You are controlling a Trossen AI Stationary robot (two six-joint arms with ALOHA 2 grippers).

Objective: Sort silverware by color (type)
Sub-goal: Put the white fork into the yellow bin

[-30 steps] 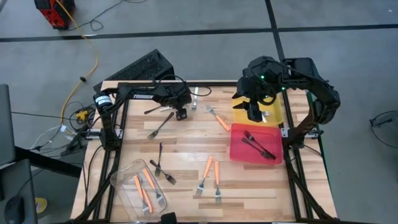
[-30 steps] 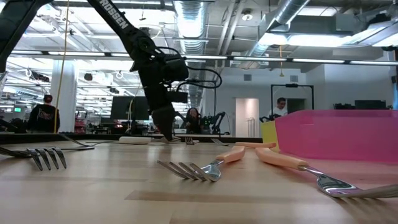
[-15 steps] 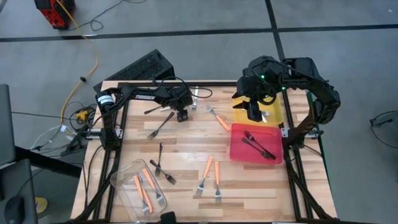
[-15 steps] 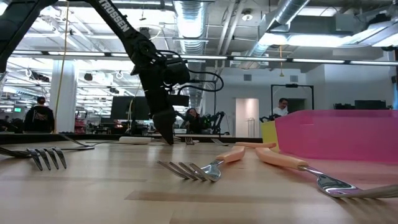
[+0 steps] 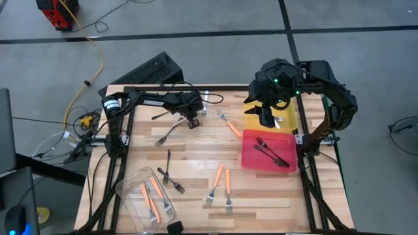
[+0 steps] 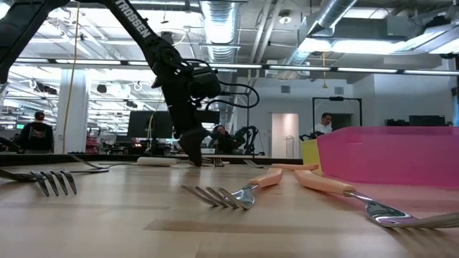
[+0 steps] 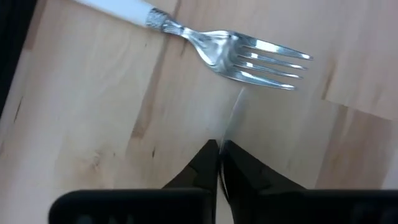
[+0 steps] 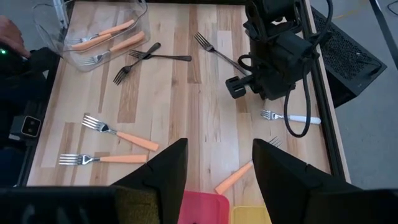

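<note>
Fork pickup at the far edge

Pincer work is happening on my left arm: the left pincer [image 7: 217, 158] is hovering low with its tips pressed together, just short of the white-handled fork [image 7: 205, 38]. I am judging it needs to spread, straddle the handle rather than the tines, then close. The right pincer [image 8: 214, 168] is waiting, fingers apart, above the yellow tray [image 5: 277, 121], beside the red tray [image 5: 251, 158]. "TROSSEN" is reading on the left arm [image 5: 151, 102].

Robotics lab – exposed ceiling ducts [image 6: 229, 18], wooden bench [image 5: 196, 153] w/ arms
</note>
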